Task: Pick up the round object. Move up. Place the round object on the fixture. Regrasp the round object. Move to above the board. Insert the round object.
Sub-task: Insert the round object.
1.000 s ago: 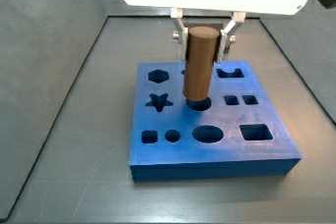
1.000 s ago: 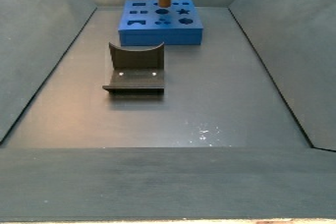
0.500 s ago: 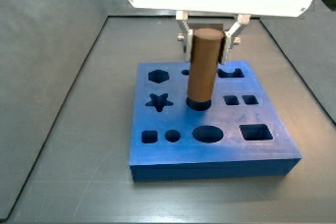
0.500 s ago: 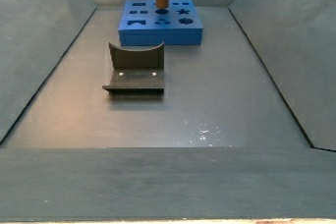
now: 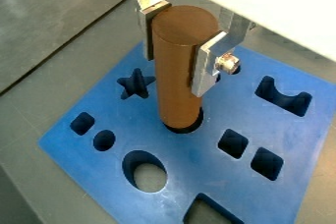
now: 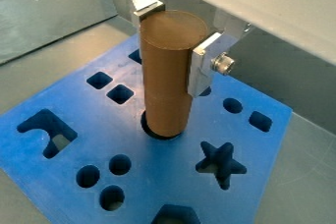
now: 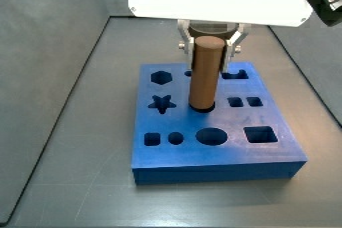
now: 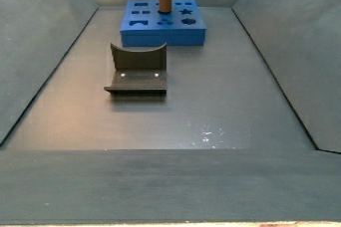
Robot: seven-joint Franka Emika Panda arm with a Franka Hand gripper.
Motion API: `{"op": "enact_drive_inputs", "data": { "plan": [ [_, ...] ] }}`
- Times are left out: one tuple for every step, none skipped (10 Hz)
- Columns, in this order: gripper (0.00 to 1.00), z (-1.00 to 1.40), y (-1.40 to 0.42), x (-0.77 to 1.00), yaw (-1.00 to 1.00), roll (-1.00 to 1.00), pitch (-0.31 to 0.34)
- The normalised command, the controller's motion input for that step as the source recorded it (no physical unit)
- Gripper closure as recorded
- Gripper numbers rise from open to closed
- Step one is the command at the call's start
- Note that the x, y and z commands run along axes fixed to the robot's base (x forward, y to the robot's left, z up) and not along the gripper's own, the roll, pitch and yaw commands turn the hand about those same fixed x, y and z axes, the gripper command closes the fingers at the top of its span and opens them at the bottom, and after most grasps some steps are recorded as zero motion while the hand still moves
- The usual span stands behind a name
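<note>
The round object [image 5: 179, 66] is a brown cylinder peg held upright. My gripper [image 5: 182, 33] is shut on its upper part, one finger [image 5: 199, 61] pressed on each side. Its lower end is just over a round hole in the middle of the blue board [image 5: 92, 154]. Both wrist views show this; in the other wrist view the peg [image 6: 168, 76] is held just over the hole [image 6: 39, 154] the same way. In a side view the peg [image 7: 203, 72] is just over the board [image 7: 214, 162] under the gripper [image 7: 207, 38]. The fixture [image 8: 138, 70] stands apart in front of the board [image 8: 166, 34].
The board has star [image 5: 136, 85], hexagon [image 7: 162, 75], oval [image 7: 211, 136], square and small round holes around the peg. Grey bin walls rise on both sides [image 8: 47, 57]. The grey floor [image 8: 173, 131] stretches in front of the fixture.
The gripper and the peg have moved down; the peg's lower end has come down closer to the board's round hole, and the whole peg still shows above the board.
</note>
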Motion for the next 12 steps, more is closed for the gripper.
{"op": "enact_drive_inputs", "data": {
  "plan": [
    [1.0,-0.28,0.0,0.0,0.0,0.2,-0.314],
    [1.0,0.0,0.0,0.0,0.0,0.04,-0.077],
    [1.0,0.0,0.0,0.0,0.0,0.03,0.0],
    [1.0,-0.07,0.0,0.0,0.0,0.11,0.0],
    [1.0,-0.38,-0.01,0.01,0.0,0.39,-0.246],
    [1.0,-0.22,-0.05,0.0,0.07,0.61,-0.38],
    [1.0,0.0,-0.14,0.0,0.13,0.71,-0.503],
    [1.0,0.0,-0.08,-0.06,0.0,0.07,-0.157],
    [1.0,-0.03,0.0,0.0,0.0,0.02,0.0],
    [1.0,-0.63,-0.04,0.0,0.0,0.32,0.0],
    [1.0,-0.94,0.0,0.05,0.0,0.31,0.069],
    [1.0,-1.0,0.0,0.08,0.0,0.26,0.0]
  ]
}}
